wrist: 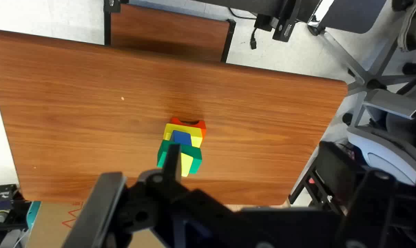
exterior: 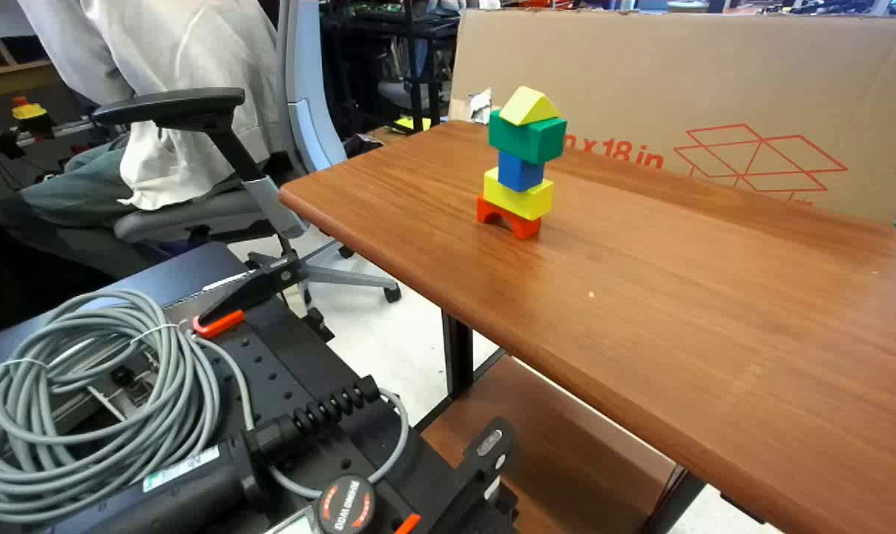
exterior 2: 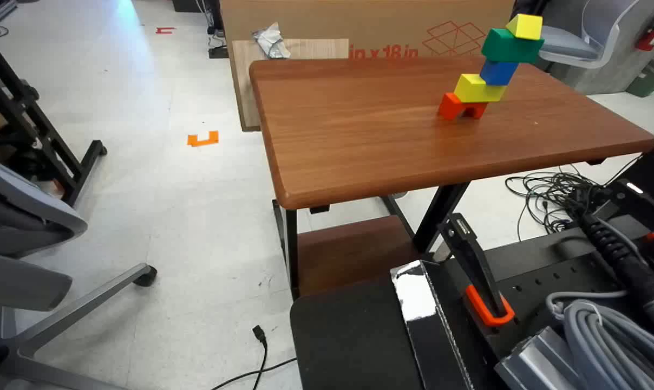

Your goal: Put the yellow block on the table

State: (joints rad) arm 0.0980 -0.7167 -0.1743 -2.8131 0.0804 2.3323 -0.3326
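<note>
The yellow block, a small wedge with a peaked top in an exterior view (exterior: 528,107), sits on top of a stack on the table (exterior: 663,289). It also tops the stack in an exterior view (exterior 2: 524,27). Below it are a green block (exterior: 526,138), a blue block (exterior: 521,172), a larger yellow block (exterior: 517,197) and a red arch (exterior: 524,226) on the tabletop. My gripper (wrist: 277,163) shows only in the wrist view, open with its fingers wide apart. Its left finger partly hides the yellow block (wrist: 186,164) and green block; no contact is discernible.
A large cardboard box (exterior: 611,74) stands along the table's far side. An office chair (exterior: 300,119) with a seated person is beside the table's end. A black bench (exterior: 270,363) with coiled grey cable (exterior: 159,415) and clamps (exterior 2: 476,265) faces the table's near edge.
</note>
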